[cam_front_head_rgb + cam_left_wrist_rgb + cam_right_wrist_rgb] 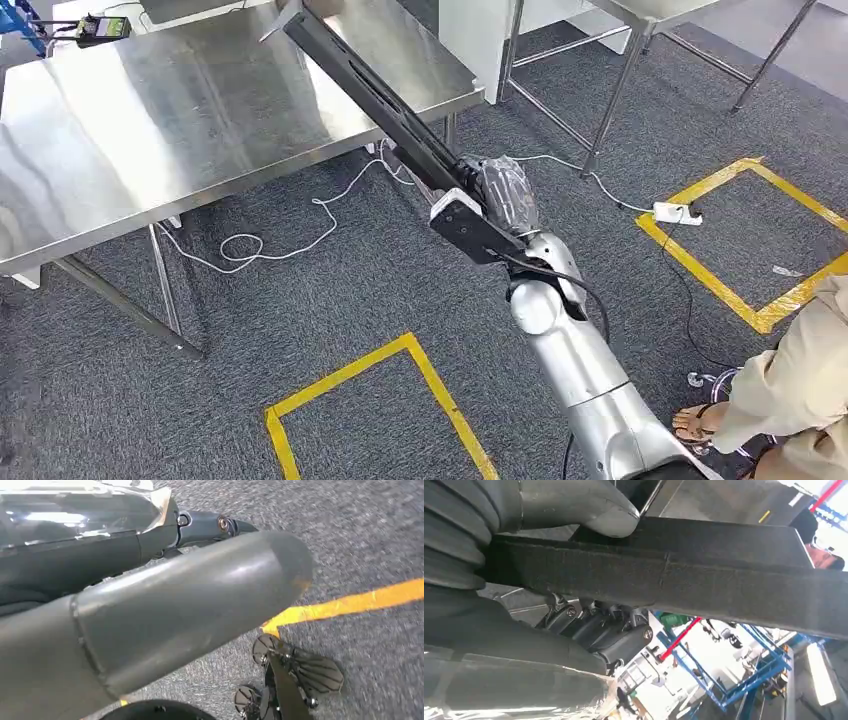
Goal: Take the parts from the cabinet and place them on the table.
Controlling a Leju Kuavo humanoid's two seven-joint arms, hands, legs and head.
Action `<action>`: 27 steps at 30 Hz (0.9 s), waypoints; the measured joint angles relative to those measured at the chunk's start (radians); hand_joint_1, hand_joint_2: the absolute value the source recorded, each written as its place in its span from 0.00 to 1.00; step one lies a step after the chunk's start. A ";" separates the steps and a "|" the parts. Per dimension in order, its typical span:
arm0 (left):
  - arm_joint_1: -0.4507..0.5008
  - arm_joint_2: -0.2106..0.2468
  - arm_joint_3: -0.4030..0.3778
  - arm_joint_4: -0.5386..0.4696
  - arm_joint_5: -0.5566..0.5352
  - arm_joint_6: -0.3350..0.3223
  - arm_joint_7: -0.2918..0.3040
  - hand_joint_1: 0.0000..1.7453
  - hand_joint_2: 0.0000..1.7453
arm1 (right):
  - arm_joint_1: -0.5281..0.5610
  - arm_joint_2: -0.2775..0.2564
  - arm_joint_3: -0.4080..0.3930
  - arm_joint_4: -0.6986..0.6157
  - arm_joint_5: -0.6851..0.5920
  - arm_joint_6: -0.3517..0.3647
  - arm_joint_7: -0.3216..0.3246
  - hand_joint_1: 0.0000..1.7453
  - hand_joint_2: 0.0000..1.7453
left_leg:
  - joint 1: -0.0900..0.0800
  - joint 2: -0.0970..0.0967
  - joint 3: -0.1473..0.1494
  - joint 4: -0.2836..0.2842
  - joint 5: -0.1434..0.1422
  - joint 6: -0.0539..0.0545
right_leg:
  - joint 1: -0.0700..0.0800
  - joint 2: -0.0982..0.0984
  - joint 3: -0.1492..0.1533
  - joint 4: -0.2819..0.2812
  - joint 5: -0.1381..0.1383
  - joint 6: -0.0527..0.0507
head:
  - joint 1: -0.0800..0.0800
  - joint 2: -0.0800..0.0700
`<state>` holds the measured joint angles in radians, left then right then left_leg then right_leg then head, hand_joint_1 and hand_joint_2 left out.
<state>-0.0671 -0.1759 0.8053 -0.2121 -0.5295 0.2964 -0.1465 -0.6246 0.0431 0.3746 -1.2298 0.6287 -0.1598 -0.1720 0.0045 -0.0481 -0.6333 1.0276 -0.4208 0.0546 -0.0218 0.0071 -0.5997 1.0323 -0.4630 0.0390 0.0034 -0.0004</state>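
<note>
One long black part (375, 95) is clamped at its near end in the right hand (500, 195), fingers (574, 500) wrapped on it. Its long axis runs up and left, far tip over the steel bench (150, 130), near end off the edge. Best lower it flat and further onto the bench — then release. Left hand (150, 610): empty, fingers' state I cannot tell.

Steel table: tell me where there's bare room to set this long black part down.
Most of the steel table is bare: the wide middle and near edge are free. The long black part, held by the right hand, already reaches over the right corner. The far left corner is bare too; the small black-and-green device is on a white surface beyond the table.
</note>
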 joint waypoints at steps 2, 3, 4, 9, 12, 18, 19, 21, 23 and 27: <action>0.000 0.000 0.000 0.000 0.000 -0.002 -0.001 0.00 0.00 | -0.010 -0.006 0.000 0.014 0.000 0.002 0.001 1.00 1.00 | 0.001 0.003 0.001 -0.002 0.000 -0.001 | 0.002 0.001 0.000 0.000 0.000 -0.003 | 0.000 0.000; 0.000 0.000 0.000 0.000 -0.002 -0.003 -0.002 0.00 0.00 | -0.012 -0.011 0.000 0.019 0.000 0.002 0.001 1.00 1.00 | 0.002 0.004 0.002 -0.003 0.000 -0.001 | 0.003 0.001 0.000 0.000 0.000 -0.003 | 0.000 0.000; 0.000 0.000 0.000 0.000 -0.003 -0.003 -0.002 0.00 0.00 | -0.012 -0.015 0.000 0.023 0.000 0.002 0.001 1.00 1.00 | 0.003 0.005 0.002 -0.003 0.000 -0.002 | 0.004 0.001 0.000 0.000 0.000 -0.003 | 0.000 0.000; 0.000 0.000 0.001 0.000 -0.005 -0.004 -0.002 0.00 0.00 | -0.011 -0.035 0.000 0.028 0.049 -0.032 0.012 1.00 1.00 | 0.006 0.006 0.002 -0.004 0.000 -0.033 | 0.009 0.001 0.000 0.001 -0.001 -0.006 | 0.000 0.000; 0.000 0.000 0.002 0.000 -0.004 -0.003 -0.002 0.00 0.00 | -0.011 -0.044 0.000 0.028 0.092 -0.059 0.026 1.00 1.00 | 0.005 0.006 0.002 -0.004 -0.001 -0.035 | 0.009 0.001 0.000 0.001 -0.001 -0.006 | 0.000 0.000; 0.000 0.000 0.002 0.000 -0.006 -0.002 -0.002 0.00 0.00 | -0.011 -0.073 -0.001 0.009 0.143 -0.075 0.051 1.00 1.00 | -0.002 0.006 0.002 -0.003 -0.001 -0.035 | 0.006 0.001 0.000 -0.001 -0.001 -0.006 | 0.000 0.000; 0.000 0.000 0.002 0.000 -0.008 -0.002 -0.002 0.00 0.00 | -0.011 -0.077 -0.002 0.008 0.143 -0.075 0.052 1.00 1.00 | -0.004 0.006 0.002 -0.003 -0.001 -0.035 | 0.006 0.001 0.000 -0.001 -0.001 -0.006 | 0.001 0.000; 0.000 0.000 0.002 0.000 -0.008 -0.002 -0.003 0.00 0.00 | -0.011 -0.085 -0.002 0.008 0.143 -0.074 0.052 1.00 1.00 | -0.005 0.006 0.002 -0.003 -0.001 -0.035 | 0.004 0.001 0.000 -0.001 -0.001 -0.006 | 0.001 0.000; 0.000 0.000 0.002 0.000 -0.011 -0.002 -0.003 0.00 0.00 | -0.011 -0.089 -0.002 0.008 0.143 -0.074 0.052 1.00 1.00 | -0.006 0.006 0.001 -0.003 -0.001 -0.034 | 0.002 0.001 0.001 -0.002 -0.001 -0.005 | 0.001 0.000; -0.001 0.000 0.002 0.000 -0.015 -0.002 -0.003 0.00 0.00 | -0.009 -0.101 -0.002 0.008 0.143 -0.074 0.048 1.00 1.00 | -0.006 0.006 0.001 -0.003 -0.001 -0.034 | 0.001 0.001 0.001 -0.003 -0.001 -0.005 | 0.000 0.000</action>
<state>-0.0678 -0.1759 0.8072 -0.2117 -0.5447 0.2945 -0.1499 -0.6333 -0.0584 0.3723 -1.2222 0.7717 -0.2338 -0.1244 -0.0015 -0.0421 -0.6319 1.0250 -0.4215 0.0204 -0.0208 0.0080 -0.5989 1.0297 -0.4641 0.0336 0.0038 -0.0004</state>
